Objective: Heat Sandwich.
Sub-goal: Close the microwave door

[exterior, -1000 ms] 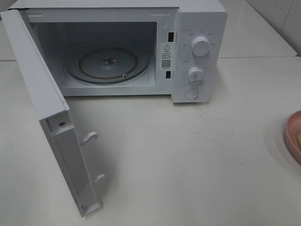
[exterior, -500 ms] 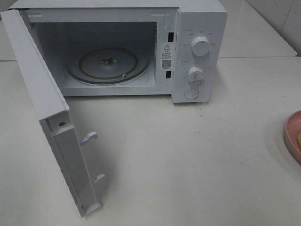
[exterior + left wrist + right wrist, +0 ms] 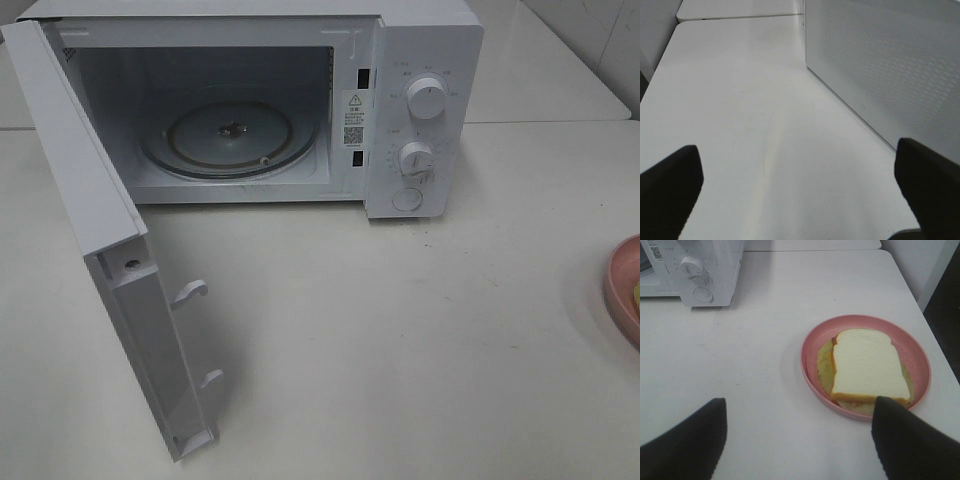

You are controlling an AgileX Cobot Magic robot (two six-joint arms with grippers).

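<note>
Microwave sticker: warning triangle (text illegible)

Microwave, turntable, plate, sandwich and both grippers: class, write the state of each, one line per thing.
Microwave door: swung wide open.
Glass turntable: bare, nothing on it.
Pink plate: on the table, holding the sandwich.
Sandwich: lying flat on the plate, not gripped.
Left gripper: open, empty.
Right gripper: open, empty, short of the plate.

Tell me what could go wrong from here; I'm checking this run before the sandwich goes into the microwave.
1. The sandwich lies loose on the pink plate, its filling sticking out; a squeeze from the open right claw might shift the slices apart.
2. The plate sits at the table's right end, so a nudge could push it off.
3. The microwave door stands wide open, close beside the left claw; a careless swing may knock it.
</note>
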